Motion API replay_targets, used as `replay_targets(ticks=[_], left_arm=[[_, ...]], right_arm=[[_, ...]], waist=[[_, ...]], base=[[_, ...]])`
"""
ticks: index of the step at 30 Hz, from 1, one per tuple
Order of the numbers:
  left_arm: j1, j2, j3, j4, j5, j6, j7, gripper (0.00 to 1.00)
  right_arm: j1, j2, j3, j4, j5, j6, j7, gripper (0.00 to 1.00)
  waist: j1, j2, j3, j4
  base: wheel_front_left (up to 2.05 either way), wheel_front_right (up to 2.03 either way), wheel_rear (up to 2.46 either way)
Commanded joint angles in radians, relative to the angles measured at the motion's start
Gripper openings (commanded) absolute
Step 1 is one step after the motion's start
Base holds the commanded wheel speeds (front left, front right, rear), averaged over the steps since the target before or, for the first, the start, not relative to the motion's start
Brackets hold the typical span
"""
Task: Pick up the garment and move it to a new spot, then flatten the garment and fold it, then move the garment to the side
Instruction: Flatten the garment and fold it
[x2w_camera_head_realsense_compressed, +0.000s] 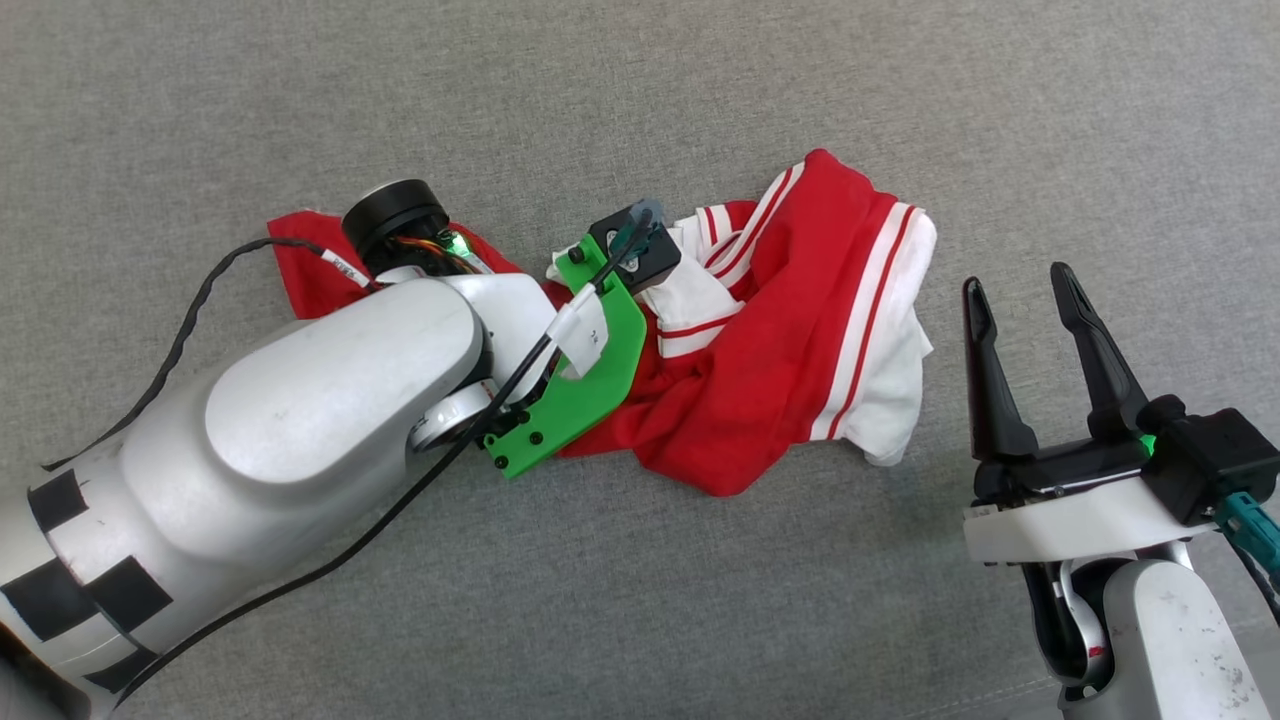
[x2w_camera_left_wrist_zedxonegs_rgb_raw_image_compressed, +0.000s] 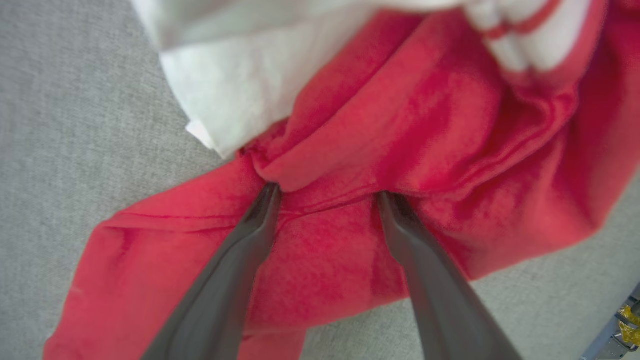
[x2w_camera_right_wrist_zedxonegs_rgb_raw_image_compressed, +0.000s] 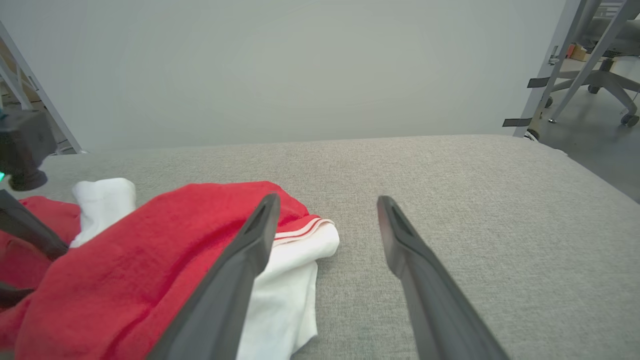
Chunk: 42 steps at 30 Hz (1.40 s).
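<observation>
Over the middle of the grey-covered bench (x2w_camera_head_realsense_compressed: 640, 100), as the head camera sees it, the garment (x2w_camera_head_realsense_compressed: 780, 330) lies crumpled in a heap. Its long axis runs left to right across the view: a red corner at the left end, a white sleeve with red stripes at the right. The left arm (x2w_camera_head_realsense_compressed: 330, 400) reaches in over the left half, and its wrist and green bracket (x2w_camera_head_realsense_compressed: 585, 375) cover the left jaws. The right jaws stand well apart at the lower right, fingers (x2w_camera_head_realsense_compressed: 990, 380) pointing up, just beside the sleeve end and clear of it.

From the left wrist, the left jaws are spread, holding nothing. Both fingers (x2w_camera_left_wrist_zedxonegs_rgb_raw_image_compressed: 230, 280) point down onto the red cloth (x2w_camera_left_wrist_zedxonegs_rgb_raw_image_compressed: 450, 125), tips at the foot of a raised fold, with flat cloth between them. Whether they press in or only touch is hard to tell through the blur. A white sleeve lies beyond, up and to the left, and grey bench (x2w_camera_left_wrist_zedxonegs_rgb_raw_image_compressed: 75, 125) shows on both sides.

From the right wrist, the right jaws are open and empty, with the garment (x2w_camera_right_wrist_zedxonegs_rgb_raw_image_compressed: 125, 260) to their left — bare bench (x2w_camera_right_wrist_zedxonegs_rgb_raw_image_compressed: 450, 165) ahead and to the right.

The left arm is clearly the nearer one. The pick-up looks to turn on closing across that fold rather than along it.

The bench cover is a coarse weave, likely to drag a little on the cloth. Behind it is a plain pale wall (x2w_camera_right_wrist_zedxonegs_rgb_raw_image_compressed: 300, 65), and at the right a chair base (x2w_camera_right_wrist_zedxonegs_rgb_raw_image_compressed: 600, 80) and frame legs stand on a dark floor.
</observation>
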<state>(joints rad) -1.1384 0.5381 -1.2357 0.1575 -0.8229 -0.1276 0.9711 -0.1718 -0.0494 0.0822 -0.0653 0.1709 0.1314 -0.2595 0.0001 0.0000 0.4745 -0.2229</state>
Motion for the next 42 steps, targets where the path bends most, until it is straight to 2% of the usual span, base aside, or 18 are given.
replay_targets(ticks=[1,2,3,4,6,12,16,20,28,32,37,42], left_arm=[[0.093,0.021,-0.044,0.020,0.010,-0.003,0.028,1.00],[0.095,0.022,-0.044,0.019,0.013,-0.003,0.021,1.00],[0.096,0.021,-0.044,0.019,0.015,-0.003,0.010,0.39],[0.092,0.020,-0.044,0.020,0.017,-0.003,-0.007,0.00],[0.079,0.015,-0.044,0.033,0.017,-0.003,-0.056,0.00],[0.025,-0.002,-0.044,0.060,0.009,-0.003,-0.299,0.00],[0.019,0.042,-0.043,0.035,-0.020,-0.003,-0.495,0.00],[0.064,0.097,-0.008,0.029,-0.043,0.008,-0.613,0.00],[0.260,0.245,0.046,-0.045,-0.116,0.135,-0.754,0.00],[0.368,0.299,0.045,-0.057,-0.151,0.194,-0.794,0.00],[0.490,0.315,0.038,-0.051,-0.211,0.232,-0.842,0.00],[0.584,0.277,0.015,-0.019,-0.256,0.219,-0.863,0.00]], right_arm=[[-0.021,-0.001,0.002,0.001,0.005,-0.001,-0.002,1.00],[-0.023,-0.001,0.003,0.002,0.004,-0.001,-0.002,1.00],[-0.026,-0.001,0.004,0.003,0.003,-0.001,-0.002,1.00],[-0.027,-0.001,0.003,0.004,0.002,-0.001,-0.002,1.00],[-0.029,-0.001,0.004,0.004,-0.002,-0.001,-0.002,1.00],[-0.014,-0.001,-0.007,0.008,-0.020,-0.001,-0.002,1.00],[0.018,-0.001,-0.031,0.008,-0.032,-0.001,-0.002,1.00],[0.040,-0.001,-0.037,0.008,-0.036,-0.001,-0.002,1.00],[0.076,-0.001,-0.047,0.010,-0.044,-0.001,-0.002,1.00],[0.090,-0.001,-0.055,0.013,-0.052,-0.001,-0.002,1.00],[0.104,-0.001,-0.058,0.020,-0.062,-0.001,-0.002,1.00],[0.118,-0.001,-0.064,0.027,-0.070,-0.001,-0.002,1.00]], waist=[[-0.0001,0.0000,0.004,0.004],[-0.0001,0.0000,0.004,0.009],[-0.0001,0.0000,0.004,0.014],[-0.0001,0.0000,0.002,0.019],[-0.0001,0.0000,-0.004,0.030],[-0.0001,0.0000,-0.055,0.070],[-0.0001,0.0000,-0.108,0.114],[-0.0001,0.0000,-0.141,0.146],[-0.0001,0.0000,-0.183,0.190],[-0.0001,0.0000,-0.200,0.208],[-0.0001,0.0000,-0.224,0.220],[-0.0001,0.0000,-0.249,0.229]], base=[[0.00,0.00,0.00],[0.00,0.00,0.00],[0.00,0.00,0.00],[0.00,0.00,0.00],[0.00,0.00,0.00],[0.00,0.00,0.00],[0.00,0.00,0.00],[0.00,0.00,0.00],[0.00,0.00,0.00],[0.00,0.00,0.00],[0.00,0.00,0.00],[0.00,0.00,0.00]])
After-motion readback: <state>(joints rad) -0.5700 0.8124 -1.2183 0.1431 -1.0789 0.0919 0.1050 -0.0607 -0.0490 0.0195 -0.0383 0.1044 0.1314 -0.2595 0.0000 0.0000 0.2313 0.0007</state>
